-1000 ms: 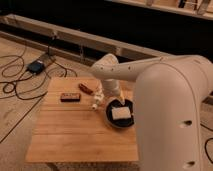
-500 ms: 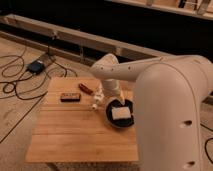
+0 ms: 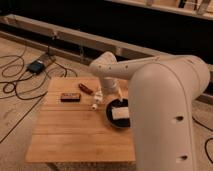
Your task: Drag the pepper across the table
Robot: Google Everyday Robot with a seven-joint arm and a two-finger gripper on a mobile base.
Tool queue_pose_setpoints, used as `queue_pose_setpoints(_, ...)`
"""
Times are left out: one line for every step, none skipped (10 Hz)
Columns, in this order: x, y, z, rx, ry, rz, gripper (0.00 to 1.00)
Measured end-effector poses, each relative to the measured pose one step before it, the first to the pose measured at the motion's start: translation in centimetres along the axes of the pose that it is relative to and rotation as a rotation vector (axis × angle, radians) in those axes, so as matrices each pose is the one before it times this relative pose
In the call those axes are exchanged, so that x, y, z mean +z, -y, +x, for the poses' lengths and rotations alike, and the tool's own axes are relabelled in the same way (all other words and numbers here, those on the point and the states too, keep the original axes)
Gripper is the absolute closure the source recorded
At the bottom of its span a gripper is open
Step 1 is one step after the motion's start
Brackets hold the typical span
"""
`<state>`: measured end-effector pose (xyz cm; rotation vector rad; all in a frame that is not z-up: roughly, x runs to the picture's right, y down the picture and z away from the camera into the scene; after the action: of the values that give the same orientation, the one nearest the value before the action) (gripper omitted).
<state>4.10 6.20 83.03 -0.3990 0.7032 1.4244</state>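
Note:
The pepper [image 3: 86,88] is a small glossy red-orange piece lying near the far edge of the light-wood table [image 3: 75,135]. My gripper [image 3: 100,94] hangs from the white arm just to the right of the pepper, low over the tabletop, apart from it by a small gap. The arm's elbow and forearm fill the right side of the view.
A dark brown rectangular block [image 3: 70,97] lies left of the pepper. A small white bottle [image 3: 94,105] lies just in front of the gripper. A black dish [image 3: 119,114] with a white piece sits a little right of the table's middle. Cables and a power box [image 3: 36,66] lie on the floor at left.

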Motion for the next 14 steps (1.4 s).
queue_pose_setpoints(-0.203, -0.766, -1.059, -0.03815, 0.0122, -0.00013, 0.38)
queue_pose_setpoints(-0.074, -0.697, -1.032, -0.04186, 0.0093, -0.00237, 0.38)
queue_pose_setpoints(-0.097, -0.853, -1.021, -0.0465, 0.00838, -0.00832, 0.38)
queue_pose_setpoints(-0.157, -0.842, -0.931, -0.0454, 0.00974, -0.01291, 0.38)
queue_pose_setpoints(-0.072, -0.895, -0.973, -0.05235, 0.01251, -0.01794, 0.38)
queue_pose_setpoints(-0.029, -0.793, -0.91, -0.04976, 0.01363, -0.0159, 0.38)
queue_pose_setpoints(0.149, -0.848, -1.087, -0.05971, 0.01659, -0.01431, 0.38)
queue_pose_setpoints(0.14, -0.453, -0.786, -0.03704, 0.01292, -0.00724, 0.38)
queue_pose_setpoints(0.284, -0.443, -0.812, -0.04241, 0.00935, -0.00414, 0.38)
queue_pose_setpoints(0.333, -0.531, -0.997, -0.04228, 0.014, -0.00407, 0.38)
queue_pose_setpoints(0.155, -0.344, -0.673, -0.0246, 0.00928, -0.00142, 0.38)
queue_pose_setpoints(0.223, -0.539, -0.98, -0.0356, 0.0127, -0.00004, 0.38)
queue_pose_setpoints(0.158, -0.483, -0.818, -0.02699, 0.00994, 0.00067, 0.38)
queue_pose_setpoints(0.247, -0.558, -0.809, -0.02701, 0.00862, -0.00147, 0.38)
